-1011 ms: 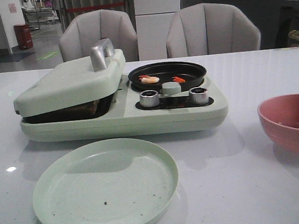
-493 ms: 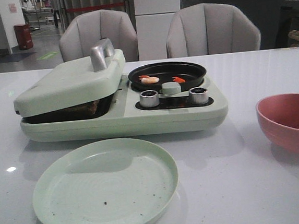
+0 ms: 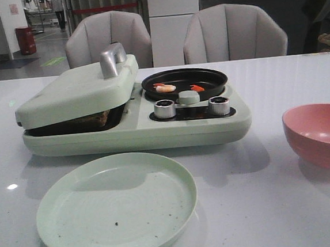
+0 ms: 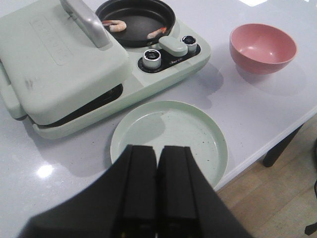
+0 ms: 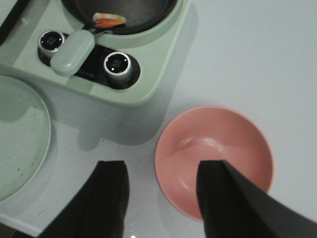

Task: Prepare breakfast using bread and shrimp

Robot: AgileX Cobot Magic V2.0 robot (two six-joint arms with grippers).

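Two shrimp (image 3: 165, 88) lie in the round black pan (image 3: 184, 82) of the pale green breakfast maker; they also show in the left wrist view (image 4: 115, 26), and one in the right wrist view (image 5: 109, 20). The bread is almost hidden under the lowered lid (image 3: 75, 91); only a brown edge (image 3: 92, 119) shows in the gap. My left gripper (image 4: 158, 148) is shut and empty, above the near edge of the empty green plate (image 4: 171, 136). My right gripper (image 5: 163, 168) is open and empty, above the rim of the pink bowl (image 5: 214, 161).
The green plate (image 3: 117, 205) lies in front of the maker. The pink bowl (image 3: 322, 136) stands at the right. Two silver knobs (image 3: 165, 108) and the pan's handle are on the maker's front. The table's near edge and floor (image 4: 277, 198) are close. Two chairs stand behind.
The dark right arm at the front view's right edge has risen. The pink bowl has shifted slightly left. The maker, plate and shrimp have not moved.
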